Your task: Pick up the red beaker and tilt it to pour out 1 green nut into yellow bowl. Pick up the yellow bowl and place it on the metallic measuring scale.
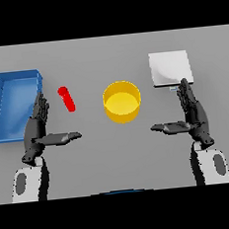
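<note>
A small red beaker (67,98) stands on the grey table, left of centre and leaning a little. The yellow bowl (121,102) sits in the middle of the table, and I see nothing inside it. At the back right lies the metallic measuring scale (169,68), a pale square plate. My left hand (37,129) is open, fingers straight and thumb pointing inward, just left of and nearer than the beaker, not touching it. My right hand (194,113) is open in the same pose, right of the bowl and just in front of the scale.
A blue tray (15,103) lies at the far left, partly behind my left hand's fingers. Bare grey table runs between the two hands and in front of the bowl.
</note>
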